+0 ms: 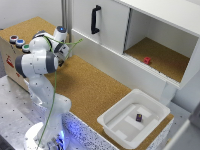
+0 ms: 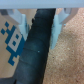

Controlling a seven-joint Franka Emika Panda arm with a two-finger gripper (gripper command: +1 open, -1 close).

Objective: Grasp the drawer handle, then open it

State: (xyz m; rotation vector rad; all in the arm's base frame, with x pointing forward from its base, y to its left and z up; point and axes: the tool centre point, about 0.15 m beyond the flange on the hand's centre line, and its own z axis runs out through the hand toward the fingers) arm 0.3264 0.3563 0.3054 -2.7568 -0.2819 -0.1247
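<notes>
In the wrist view a dark bar, the drawer handle, runs between my two pale fingers. My gripper is closed on the handle. One finger is against it on each side. The pale beige drawer front with a blue square marker lies beside the handle. In the exterior view the low cork-topped box with red, blue and green buttons stands at the left. My arm reaches to its side and hides the gripper, handle and drawer front.
A big white cabinet with a long black door handle stands at the back, with a red cube in its open compartment. A white tray holding a small dark object sits at the cork table's front right.
</notes>
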